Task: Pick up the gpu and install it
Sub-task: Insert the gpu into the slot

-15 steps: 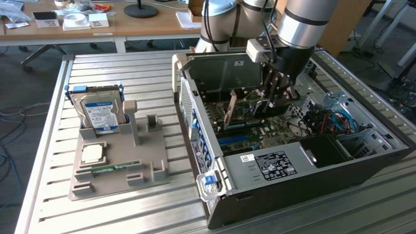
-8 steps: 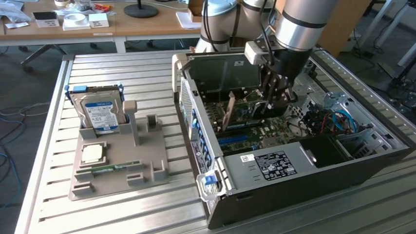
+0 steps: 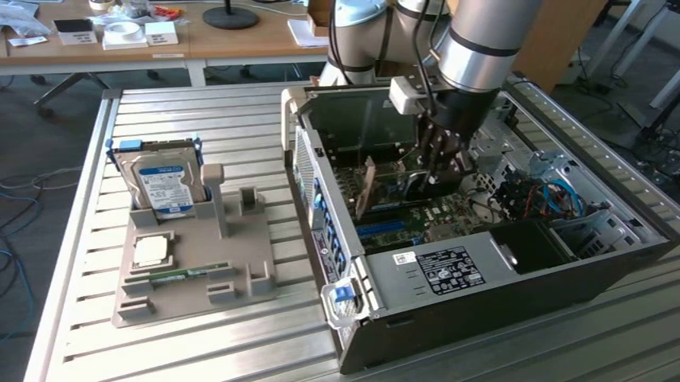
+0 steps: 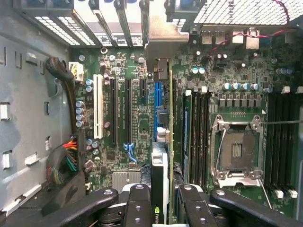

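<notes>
Wrist view shows you the pincer [image 4: 163, 210] clamped on the gpu [image 4: 159, 170], one finger on each face. The card stands edge-on over the motherboard [image 4: 128, 123] slots inside the open computer case [image 3: 510, 278]; you cannot tell whether it is seated. It is thin, with a tan-green edge, a dark face and a green logo by the fingers.

In the exterior view the case lies on a slatted metal table [image 3: 191, 119]. At the case's nine o'clock sits a tan holder [image 3: 244, 278] carrying a hard drive [image 3: 162, 187]. A wooden table [image 3: 212, 44] stands at twelve o'clock.
</notes>
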